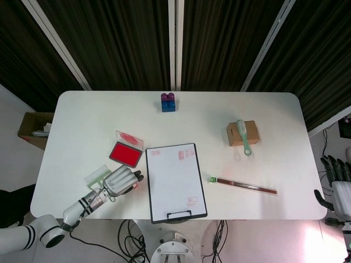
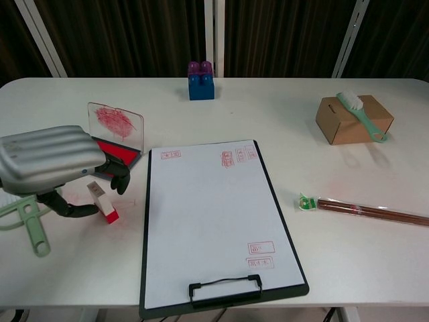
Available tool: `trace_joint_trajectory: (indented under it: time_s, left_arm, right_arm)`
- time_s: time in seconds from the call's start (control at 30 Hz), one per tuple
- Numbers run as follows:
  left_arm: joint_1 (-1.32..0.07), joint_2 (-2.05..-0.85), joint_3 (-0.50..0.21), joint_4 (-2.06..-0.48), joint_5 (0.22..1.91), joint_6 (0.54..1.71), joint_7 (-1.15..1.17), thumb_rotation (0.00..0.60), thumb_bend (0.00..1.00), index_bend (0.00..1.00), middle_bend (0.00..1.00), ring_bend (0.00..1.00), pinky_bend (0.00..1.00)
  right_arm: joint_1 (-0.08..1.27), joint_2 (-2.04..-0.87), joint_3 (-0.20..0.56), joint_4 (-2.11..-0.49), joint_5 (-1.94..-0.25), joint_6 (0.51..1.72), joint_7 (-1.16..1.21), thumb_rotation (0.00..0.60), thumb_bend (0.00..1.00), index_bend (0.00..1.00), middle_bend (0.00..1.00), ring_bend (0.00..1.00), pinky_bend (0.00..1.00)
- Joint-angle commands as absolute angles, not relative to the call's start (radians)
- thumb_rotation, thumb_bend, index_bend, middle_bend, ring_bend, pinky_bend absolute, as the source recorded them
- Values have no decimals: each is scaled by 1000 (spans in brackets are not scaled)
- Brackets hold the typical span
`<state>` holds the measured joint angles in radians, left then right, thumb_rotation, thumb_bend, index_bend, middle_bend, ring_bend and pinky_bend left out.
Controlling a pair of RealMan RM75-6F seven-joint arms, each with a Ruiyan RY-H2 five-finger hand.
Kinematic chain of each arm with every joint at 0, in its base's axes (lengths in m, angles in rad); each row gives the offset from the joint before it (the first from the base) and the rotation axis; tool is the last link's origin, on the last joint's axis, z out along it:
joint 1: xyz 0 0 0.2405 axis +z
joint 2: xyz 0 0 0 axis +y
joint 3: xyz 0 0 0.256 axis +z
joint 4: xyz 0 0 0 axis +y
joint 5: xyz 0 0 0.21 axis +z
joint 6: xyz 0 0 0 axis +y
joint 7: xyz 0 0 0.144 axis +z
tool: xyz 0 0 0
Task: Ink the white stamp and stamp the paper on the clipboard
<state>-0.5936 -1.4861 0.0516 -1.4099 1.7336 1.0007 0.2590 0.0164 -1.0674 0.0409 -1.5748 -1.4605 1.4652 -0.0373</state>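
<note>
Now: left hand poised over the white stamp

Close to the near-left part of the table, the white stamp stands upright, a small white block with a red inked end facing down. It sits between the red ink pad and the near edge, just left of the clipboard. The ink pad's clear lid stands upright behind it, smeared with red.

The left hand hangs directly over the stamp, its fingers spread and curved downward, thumb reaching under on the left; it holds nothing, and whether a fingertip touches the stamp cannot be told. In the head view the hand covers most of the stamp. The paper on the clipboard carries several red stamp marks near its far edge and two near the clip.

A green brush lies left of the stamp, partly hidden by the hand. The right hand hangs off the table's right side, fingers loosely extended and apart, empty, cut off by the frame edge.
</note>
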Motion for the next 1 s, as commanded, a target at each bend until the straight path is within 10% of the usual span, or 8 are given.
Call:
trace_joint_trajectory:
  time_s: [0.03,1.0]
  left_arm:
    - [-597,-1489,53,-1408,1729,1002,254,600,291,436,446,929,926]
    - [-621,-1513,82,-1352,1713,1024,184,600,361,536,538,955,940]
  right_arm:
    - [17,-1068,41,-1574,-1460,1463,-37,600,223,0,0,0,0]
    - [20,-1071,41,-1576,-1438,1443,-53,600,224,0,0,0,0]
